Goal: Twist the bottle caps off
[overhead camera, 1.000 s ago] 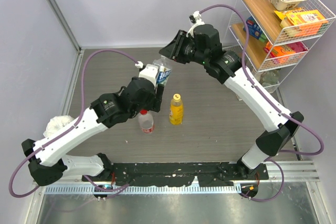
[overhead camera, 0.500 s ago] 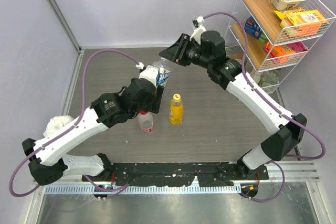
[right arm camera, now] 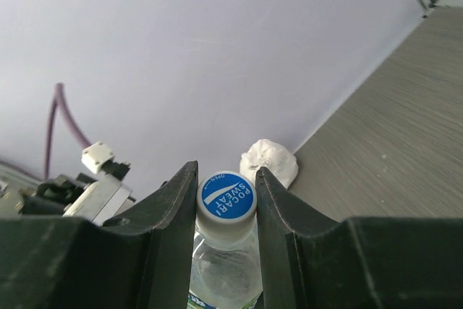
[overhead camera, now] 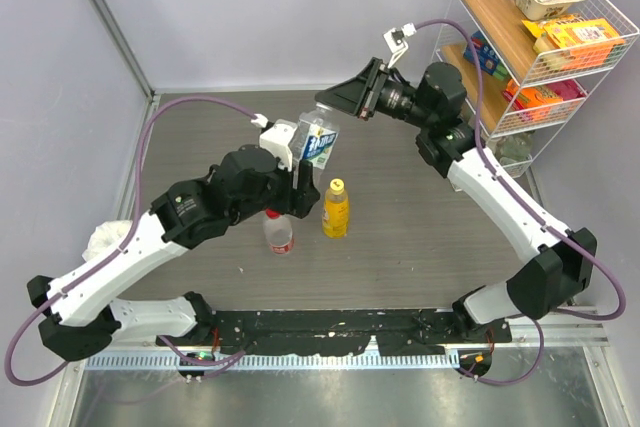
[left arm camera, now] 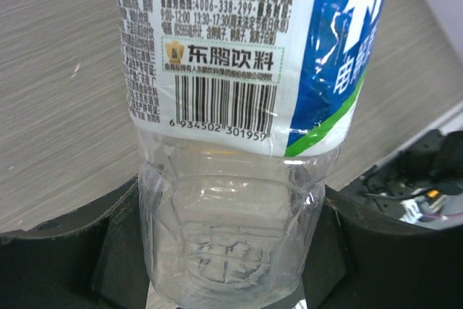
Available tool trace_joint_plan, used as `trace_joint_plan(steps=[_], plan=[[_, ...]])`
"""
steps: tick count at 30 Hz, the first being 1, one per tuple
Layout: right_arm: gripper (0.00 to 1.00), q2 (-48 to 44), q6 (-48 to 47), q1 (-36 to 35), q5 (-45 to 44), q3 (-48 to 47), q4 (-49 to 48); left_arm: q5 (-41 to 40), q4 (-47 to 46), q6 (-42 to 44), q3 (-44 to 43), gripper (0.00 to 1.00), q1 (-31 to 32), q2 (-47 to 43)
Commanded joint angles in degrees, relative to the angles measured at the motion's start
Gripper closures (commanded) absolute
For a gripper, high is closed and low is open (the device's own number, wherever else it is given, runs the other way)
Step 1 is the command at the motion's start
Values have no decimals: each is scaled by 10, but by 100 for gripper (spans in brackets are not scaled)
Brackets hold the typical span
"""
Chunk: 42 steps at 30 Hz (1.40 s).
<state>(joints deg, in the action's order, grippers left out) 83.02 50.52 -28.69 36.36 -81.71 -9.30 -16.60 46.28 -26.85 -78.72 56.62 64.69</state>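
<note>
My left gripper (overhead camera: 292,159) (left arm camera: 228,251) is shut on the base of the clear bottle with the blue-white label (overhead camera: 318,143) (left arm camera: 231,70), holding it above the table and tilted toward the right arm. My right gripper (overhead camera: 328,103) (right arm camera: 226,179) is shut on its white-blue cap (right arm camera: 226,196), a finger pressed to each side. The yellow-orange bottle (overhead camera: 336,211) with its yellow cap (overhead camera: 337,185) stands upright on the table. Beside it on the left stands the red-label bottle (overhead camera: 279,236) with its red cap (overhead camera: 272,214). Both stand just in front of the left gripper.
A crumpled white cloth (overhead camera: 108,239) (right arm camera: 269,161) lies at the left edge of the table. A white wire rack (overhead camera: 560,67) with snack boxes stands at the back right. Walls close off the back and left sides.
The right gripper has closed on the cap and its wrist has swung to the right. The left arm has shifted the bottle slightly right.
</note>
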Motion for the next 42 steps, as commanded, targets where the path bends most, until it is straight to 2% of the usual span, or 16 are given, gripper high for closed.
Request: trace_joint_plan(steps=[1,7,11,16,21,23,24,25,27,32,37,42], plan=[[98,-39,48,9,81,14,-181,132,-40,8,-12,100,6,-13],[98,-61,54,14,120,28,-243,204,-94,7,15,100,7,-36],[98,-76,57,14,129,42,-276,216,-116,0,32,100,7,-52],[98,-81,55,14,128,42,-274,209,-112,0,36,100,7,-54],[99,-88,27,16,103,36,-222,204,-107,-1,36,100,6,-50],[69,-95,12,18,87,35,-200,197,-104,-1,37,100,7,-51],[44,-101,4,21,79,37,-186,193,-102,0,37,100,8,-52],[26,-105,-2,21,65,39,-184,189,-101,0,38,100,7,-54],[0,-116,-20,23,36,36,-153,184,-99,2,39,100,6,-54],[0,-111,-67,24,-38,-15,-14,171,-91,4,42,100,7,-59],[0,-78,-94,24,-108,-98,164,121,-66,4,36,100,6,-51],[0,-34,-107,20,-180,-175,293,35,-17,1,19,100,7,-24]])
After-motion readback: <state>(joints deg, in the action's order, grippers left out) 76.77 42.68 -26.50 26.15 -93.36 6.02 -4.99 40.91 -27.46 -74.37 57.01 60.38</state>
